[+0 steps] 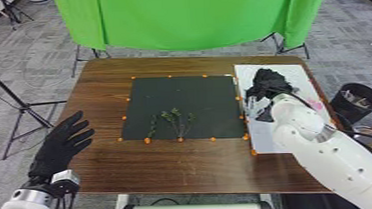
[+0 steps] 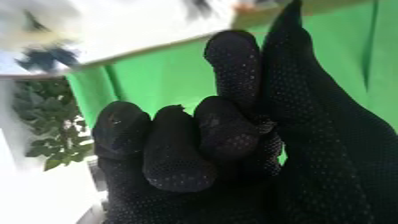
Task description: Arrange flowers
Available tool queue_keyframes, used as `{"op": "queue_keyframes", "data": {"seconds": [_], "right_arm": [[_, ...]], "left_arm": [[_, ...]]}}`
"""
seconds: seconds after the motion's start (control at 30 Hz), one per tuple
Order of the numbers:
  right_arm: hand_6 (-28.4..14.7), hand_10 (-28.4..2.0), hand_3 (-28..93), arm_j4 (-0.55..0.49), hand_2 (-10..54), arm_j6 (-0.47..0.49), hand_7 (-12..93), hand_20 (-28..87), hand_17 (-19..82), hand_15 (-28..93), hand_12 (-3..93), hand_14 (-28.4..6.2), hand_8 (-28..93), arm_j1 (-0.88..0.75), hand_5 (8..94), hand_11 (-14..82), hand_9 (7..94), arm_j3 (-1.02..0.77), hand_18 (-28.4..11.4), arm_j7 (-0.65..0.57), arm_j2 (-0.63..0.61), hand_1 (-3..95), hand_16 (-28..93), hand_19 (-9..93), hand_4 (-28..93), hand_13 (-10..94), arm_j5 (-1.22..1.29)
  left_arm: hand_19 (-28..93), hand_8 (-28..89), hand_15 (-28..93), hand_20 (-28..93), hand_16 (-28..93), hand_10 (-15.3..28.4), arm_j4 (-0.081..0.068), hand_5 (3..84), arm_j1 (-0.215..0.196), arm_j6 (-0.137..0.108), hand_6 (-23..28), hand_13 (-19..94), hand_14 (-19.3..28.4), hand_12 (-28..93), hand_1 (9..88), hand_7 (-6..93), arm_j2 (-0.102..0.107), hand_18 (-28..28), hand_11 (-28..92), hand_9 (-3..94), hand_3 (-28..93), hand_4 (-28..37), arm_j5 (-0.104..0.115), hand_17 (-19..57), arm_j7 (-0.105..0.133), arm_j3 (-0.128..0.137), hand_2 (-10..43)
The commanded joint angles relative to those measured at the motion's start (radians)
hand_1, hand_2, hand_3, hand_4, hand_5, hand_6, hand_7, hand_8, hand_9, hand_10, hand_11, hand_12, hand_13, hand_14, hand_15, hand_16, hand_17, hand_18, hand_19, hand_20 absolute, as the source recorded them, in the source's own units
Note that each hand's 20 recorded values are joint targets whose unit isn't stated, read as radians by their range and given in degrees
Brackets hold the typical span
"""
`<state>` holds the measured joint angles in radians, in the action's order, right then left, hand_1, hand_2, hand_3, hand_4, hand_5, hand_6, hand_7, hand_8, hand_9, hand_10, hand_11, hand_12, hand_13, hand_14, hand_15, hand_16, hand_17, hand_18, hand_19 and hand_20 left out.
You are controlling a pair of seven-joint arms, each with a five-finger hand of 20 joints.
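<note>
- Although greenery is down on the black mat (image 1: 177,89), the arrangement looks to be at an early stage, with the blooms yet to join it.
- Head view, centre: a brown wooden bench (image 1: 167,168) carries the mat, edged by small orange markers (image 1: 148,141). Near the mat's edge closest to the robot lie thin green sprigs (image 1: 174,118), roughly side by side, a branching one between two slimmer ones. This seems to be the finished part: a first base of stems.
- Head view, right: a white sheet (image 1: 267,143) lies beside the mat. A pink bloom (image 1: 316,104) rests towards its outer side, judged to be among the material left to place. The right hand (image 1: 269,82) is over this sheet, away from the sprigs, so the step in hand is probably choosing or picking up the next stem.
- Head view, left: the left hand (image 1: 55,149) waits beside the bench, wide open, fingers straight and slightly spread, holding nothing.
- Right wrist view: the right hand's gloved fingers are mostly curled inwards, with no stem discernible in their grip. Beyond them is leafy green foliage (image 2: 53,122), apparently a plant standing in the room past the bench.
</note>
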<state>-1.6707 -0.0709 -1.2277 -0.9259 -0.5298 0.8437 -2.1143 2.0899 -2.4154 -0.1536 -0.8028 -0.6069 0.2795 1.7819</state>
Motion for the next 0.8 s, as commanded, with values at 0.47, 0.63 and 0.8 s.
{"op": "queue_keyframes", "data": {"seconds": [0.47,0.63,0.8], "right_arm": [[1.1,-8.5,80,-0.124,-9.5,0.124,53,48,36,86,52.5,-9.2,17,-0.061,70.7,69.4,77.5,-0.008,-22.4,-0.055,0.117,37.0,40,93,-27,72,-0.254],[-0.6,-9.6,78,-0.126,-9.5,0.169,53,46,34,86,52.3,-9.9,-14,-0.062,68.3,68.8,72.6,-0.019,-22.6,-0.121,0.081,20.4,40,93,-28,69,-0.301],[-1.4,-10.2,75,-0.111,-9.5,0.282,51,46,32,86,52.2,-10.2,-14,-0.048,66.9,68.3,71.5,-0.014,-22.6,-0.176,0.073,16.1,40,92,-28,68,-0.288]], "left_arm": [[43,-11,30,8,0,12.1,-0.001,26.6,0.005,0.003,2.6,21,16.4,16,26.2,20.7,-0.011,23.0,20,24.7,70,-24.1,-0.002,-9.7,-0.014,-0.002,-2.9],[43,-11,30,8,0,12.1,0.002,26.6,-0.011,-0.003,2.6,21,16.4,16,26.1,20.9,-0.012,23.0,20,24.8,70,-24.2,0.001,-9.7,-0.010,0.005,-3.1],[43,-11,30,8,0,12.1,-0.002,26.6,-0.003,0.002,2.6,21,16.4,16,26.0,20.8,-0.008,23.0,20,24.8,70,-24.3,0.001,-9.7,-0.007,0.002,-3.1]]}}
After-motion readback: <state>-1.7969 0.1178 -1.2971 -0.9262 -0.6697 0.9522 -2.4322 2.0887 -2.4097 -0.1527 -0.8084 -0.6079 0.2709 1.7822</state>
